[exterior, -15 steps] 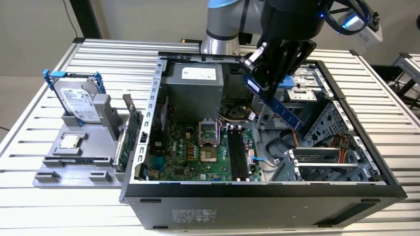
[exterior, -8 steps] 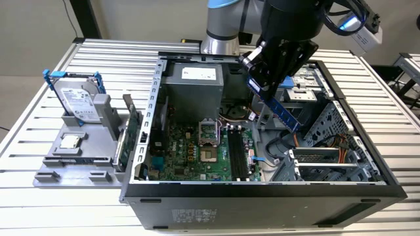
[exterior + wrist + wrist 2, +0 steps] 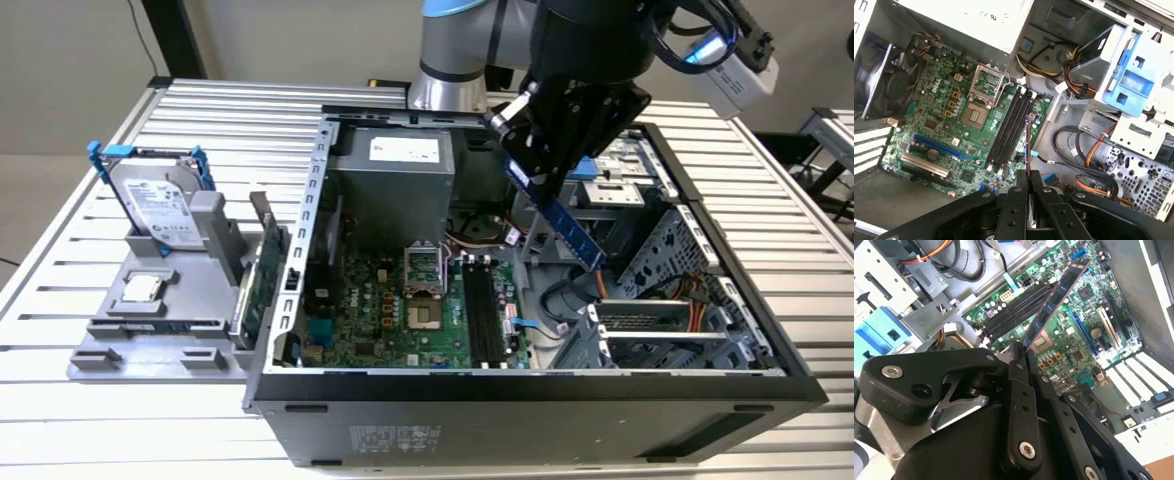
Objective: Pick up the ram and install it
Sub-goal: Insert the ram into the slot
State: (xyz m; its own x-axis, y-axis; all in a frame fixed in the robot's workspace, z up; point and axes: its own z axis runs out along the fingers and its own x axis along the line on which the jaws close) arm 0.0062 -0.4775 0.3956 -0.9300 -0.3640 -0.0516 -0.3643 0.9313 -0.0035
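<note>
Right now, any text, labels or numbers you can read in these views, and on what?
Nothing reads well enough to quote.
White sticker on the grey metal power supply box: print too small.
White label on the silver boxy hard drive: too small.
Pale label on the black computer case: too small.
Narrow blue ram stick in the hand: no readable marking.

Long, narrow blue ram [image 3: 567, 225], hanging aslant above the motherboard [image 3: 387, 300], upper end pinched in the tool [image 3: 525, 165].
</note>
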